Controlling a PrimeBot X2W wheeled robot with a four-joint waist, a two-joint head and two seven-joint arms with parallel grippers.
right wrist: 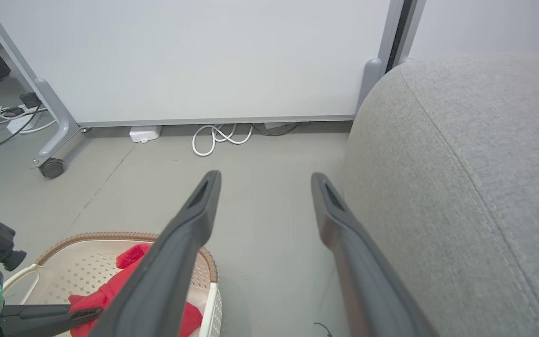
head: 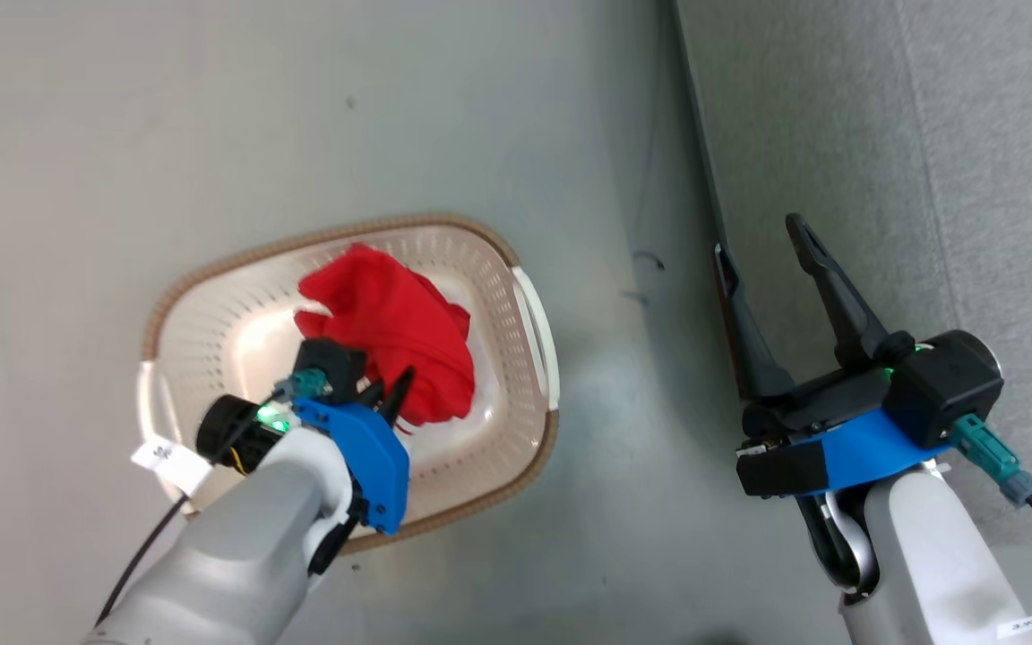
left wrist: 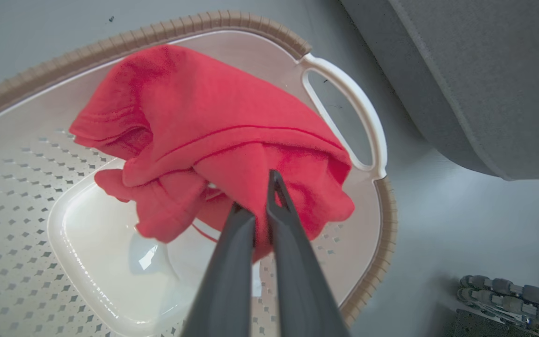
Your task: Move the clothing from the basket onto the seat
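Right end effector (head: 760, 237) beside grey seat (head: 928, 134)

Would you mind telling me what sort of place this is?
Probably a lab or test room staged like a living room: a white partition panel on castor wheels, loose white cables on the smooth grey floor, and a light-grey fabric sofa cushion.
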